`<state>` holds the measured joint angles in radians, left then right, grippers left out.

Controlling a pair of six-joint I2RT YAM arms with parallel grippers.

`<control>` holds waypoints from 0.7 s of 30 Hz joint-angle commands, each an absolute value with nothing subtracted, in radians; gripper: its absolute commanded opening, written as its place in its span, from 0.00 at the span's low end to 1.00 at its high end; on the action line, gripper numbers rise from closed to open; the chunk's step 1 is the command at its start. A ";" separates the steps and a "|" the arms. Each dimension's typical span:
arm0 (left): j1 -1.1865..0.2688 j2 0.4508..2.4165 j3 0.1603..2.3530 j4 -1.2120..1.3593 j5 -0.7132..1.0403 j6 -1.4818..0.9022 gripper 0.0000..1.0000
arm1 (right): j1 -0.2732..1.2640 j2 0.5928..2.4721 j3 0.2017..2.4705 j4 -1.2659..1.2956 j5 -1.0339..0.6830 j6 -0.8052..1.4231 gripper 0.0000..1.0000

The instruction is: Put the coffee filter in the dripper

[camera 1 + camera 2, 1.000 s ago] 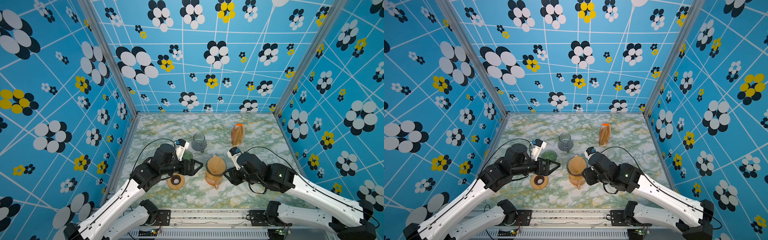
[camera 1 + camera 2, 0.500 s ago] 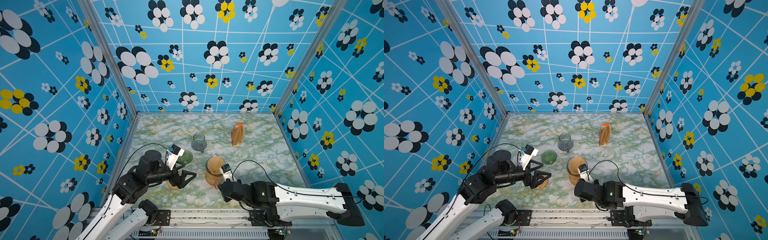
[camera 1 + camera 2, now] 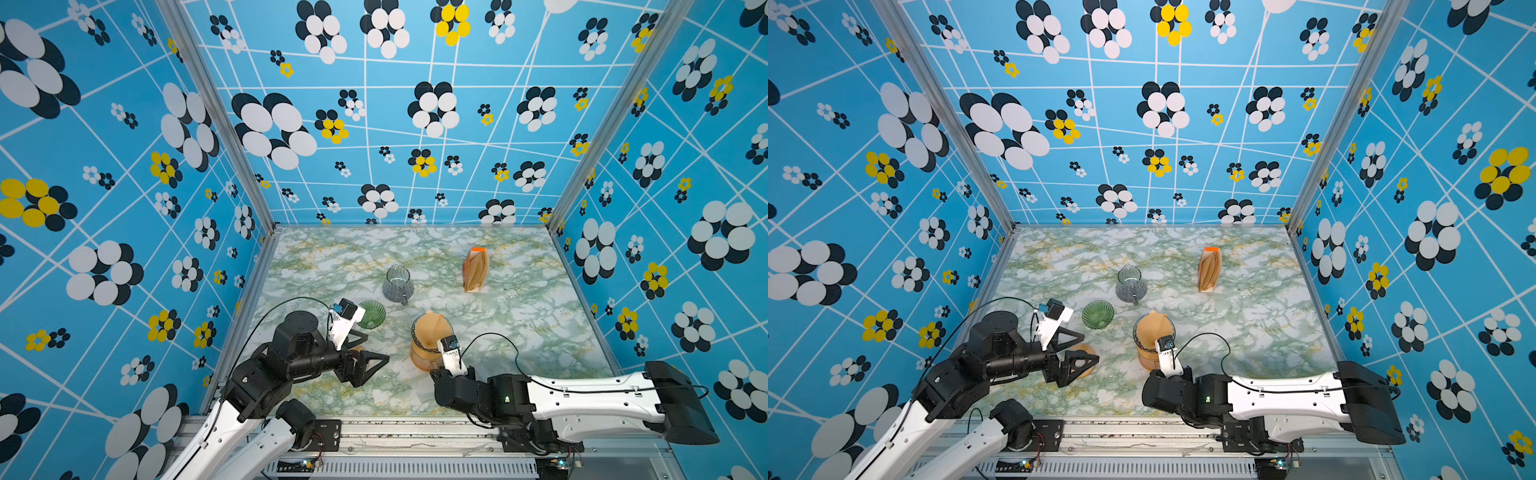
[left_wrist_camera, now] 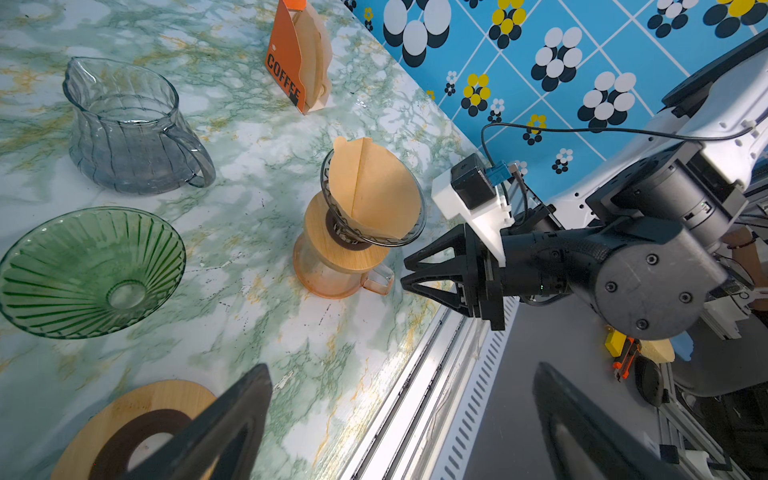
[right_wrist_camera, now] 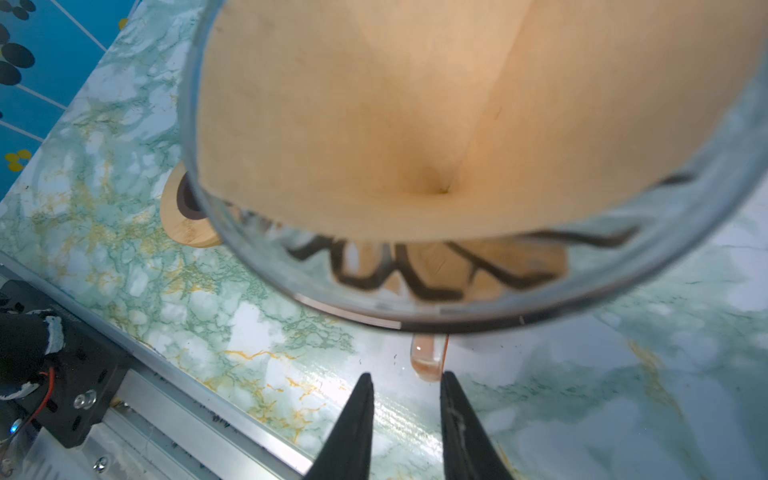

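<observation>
We're seeing matt brown paper on the coffee filter (image 4: 374, 187), clear glossy glass on the dripper (image 4: 397, 240). Its collar (image 4: 326, 243) looks like smooth pale wood; the amber server (image 4: 324, 280) shines, glass or plastic, we can't tell. The marble-patterned table (image 4: 257, 137) gleams; the green bowl (image 4: 91, 270) is ribbed glass.

Top views: high above near edge, tilted down. Both take in whole table (image 3: 519, 316) and far wall (image 3: 415, 124).
Left wrist: low at near left, facing right across table to dripper (image 4: 409, 232) and right arm (image 4: 648, 266).
Right wrist: very close over dripper rim, facing down.
All four share dripper and near table edge.
</observation>
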<state>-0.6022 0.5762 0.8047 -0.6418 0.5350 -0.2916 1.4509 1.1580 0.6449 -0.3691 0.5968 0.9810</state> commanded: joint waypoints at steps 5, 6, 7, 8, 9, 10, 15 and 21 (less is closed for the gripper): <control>-0.592 0.563 0.789 -0.612 0.540 -0.307 0.99 | 1.478 1.218 0.639 -0.352 0.660 1.039 0.29; -0.593 0.564 0.788 -0.612 0.541 -0.308 0.99 | 1.481 1.227 0.643 -0.364 0.692 1.050 0.29; -0.592 0.564 0.787 -0.612 0.543 -0.307 0.99 | 1.483 1.236 0.648 -0.374 0.699 1.058 0.29; -0.593 0.563 0.787 -0.611 0.543 -0.308 0.99 | 1.486 1.245 0.652 -0.386 0.707 1.065 0.29; -0.593 0.561 0.785 -0.610 0.543 -0.309 0.99 | 1.488 1.251 0.657 -0.397 0.714 1.077 0.29; -0.593 0.560 0.786 -0.609 0.543 -0.309 0.99 | 1.489 1.260 0.658 -0.398 0.715 1.078 0.29; -0.591 0.560 0.783 -0.608 0.541 -0.310 0.99 | 1.491 1.272 0.637 -0.361 0.725 1.090 0.29; -0.590 0.558 0.782 -0.604 0.543 -0.310 0.99 | 1.491 1.280 0.617 -0.312 0.739 1.081 0.29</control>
<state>-0.6014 0.5655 0.7918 -0.6243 0.5350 -0.3058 1.4837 1.2667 0.6334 -0.3286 0.6998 1.0679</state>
